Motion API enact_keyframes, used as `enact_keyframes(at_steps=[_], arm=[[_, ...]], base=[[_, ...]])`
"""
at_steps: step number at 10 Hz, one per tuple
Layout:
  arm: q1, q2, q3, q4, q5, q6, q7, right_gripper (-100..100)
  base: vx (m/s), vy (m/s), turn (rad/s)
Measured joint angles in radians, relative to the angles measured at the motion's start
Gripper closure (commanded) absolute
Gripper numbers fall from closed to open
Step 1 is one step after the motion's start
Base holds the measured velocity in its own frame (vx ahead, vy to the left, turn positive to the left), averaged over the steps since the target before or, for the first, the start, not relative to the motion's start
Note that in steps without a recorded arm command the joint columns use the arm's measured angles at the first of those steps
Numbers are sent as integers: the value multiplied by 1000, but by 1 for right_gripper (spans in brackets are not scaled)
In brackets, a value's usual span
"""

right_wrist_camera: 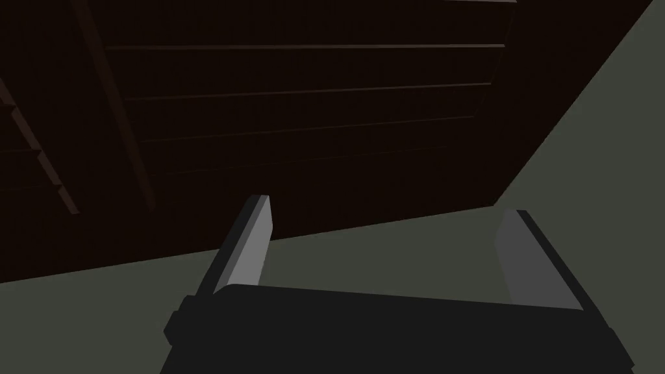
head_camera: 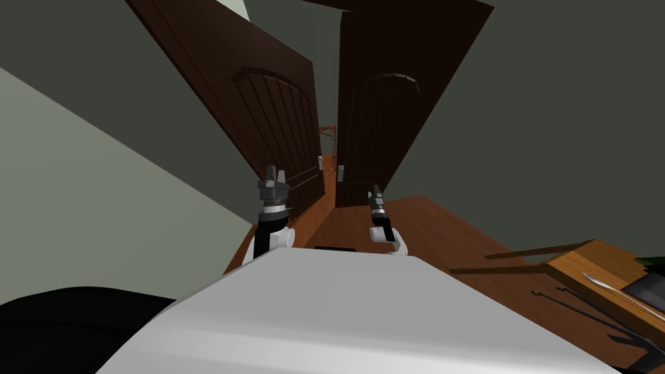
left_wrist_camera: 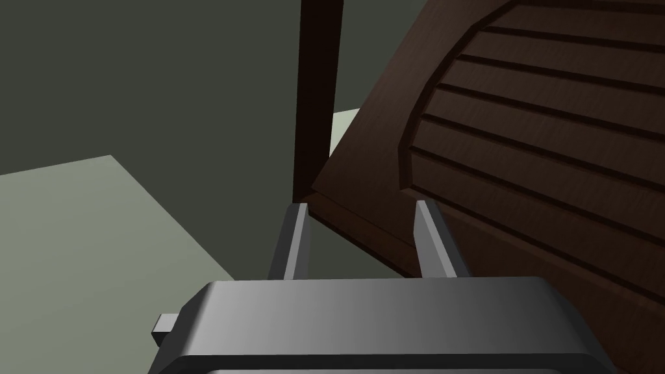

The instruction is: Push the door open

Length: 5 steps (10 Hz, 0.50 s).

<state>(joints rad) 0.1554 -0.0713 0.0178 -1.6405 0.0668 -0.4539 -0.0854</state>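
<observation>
Our left pincer [left_wrist_camera: 363, 237] rose from its dark, boxy body with its two thin grey blades spread and nothing between them. It sat close before the lower edge of the left door leaf [head_camera: 260, 110]; whether a blade touched the wood we could not tell. Our right pincer [right_wrist_camera: 388, 250] was likewise spread wide and bare, pointing at the right door leaf [head_camera: 389, 110] near one of its edges.

Both leaves were dark brown wood with a fine grain, each carrying an arched, recessed panel ribbed with narrow parallel slats. They stood straight ahead of us, both ajar, with a narrow gap between them. Through it showed a strip of reddish wooden floor [head_camera: 454, 234]. A small pale handle [head_camera: 321, 160] sat at the left leaf's free edge. Flat grey-green walls [head_camera: 97, 195] flanked the doorway. At our far right lay a light wooden table [head_camera: 581, 263] with a square-cut edge.
</observation>
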Motion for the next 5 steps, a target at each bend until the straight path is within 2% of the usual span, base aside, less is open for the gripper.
enact_keyframes(at_steps=[1, 3, 5], arm=[[-15, 4, 3, 20, 1, 13, 1, -100], [-33, 2, 4, 59, -1, 15, 0, -100], [-67, 7, 6, 115, -1, 25, 2, -100]], base=[[62, -6, 14], [66, -19, 48], [94, -12, 78]])
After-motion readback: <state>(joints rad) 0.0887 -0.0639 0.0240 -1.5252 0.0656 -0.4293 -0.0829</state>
